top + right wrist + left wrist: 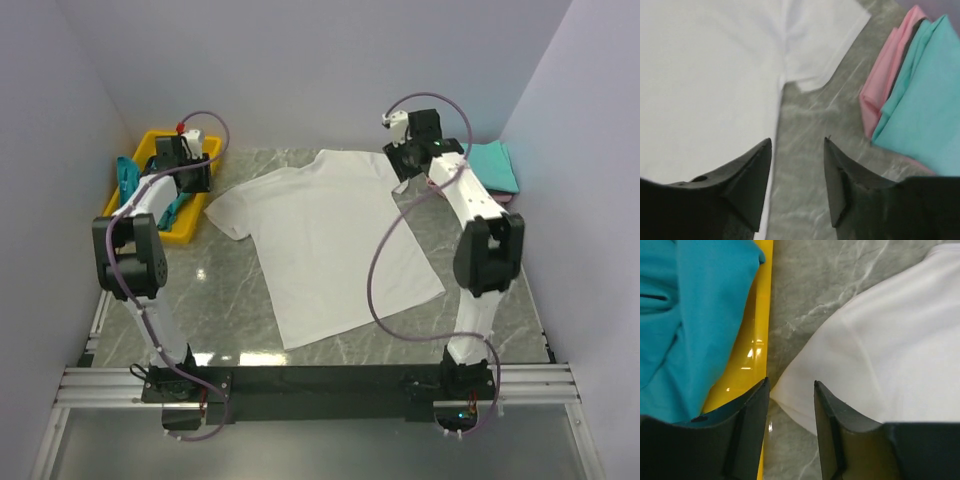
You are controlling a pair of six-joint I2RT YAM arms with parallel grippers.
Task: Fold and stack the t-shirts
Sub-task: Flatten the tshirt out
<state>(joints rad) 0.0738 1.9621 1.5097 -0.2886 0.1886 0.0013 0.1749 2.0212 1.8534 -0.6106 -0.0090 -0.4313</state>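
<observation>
Yellow tray (758,347) holds teal shirt (690,315); left fingers (752,432) and right fingers (747,187) parted, empty.

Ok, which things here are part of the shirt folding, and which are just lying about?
Part of the job:
white t-shirt, spread flat
teal shirt, folded, over the pink shirt, far right
teal garment in the yellow tray

Lying about:
yellow tray itself
marble table
</observation>
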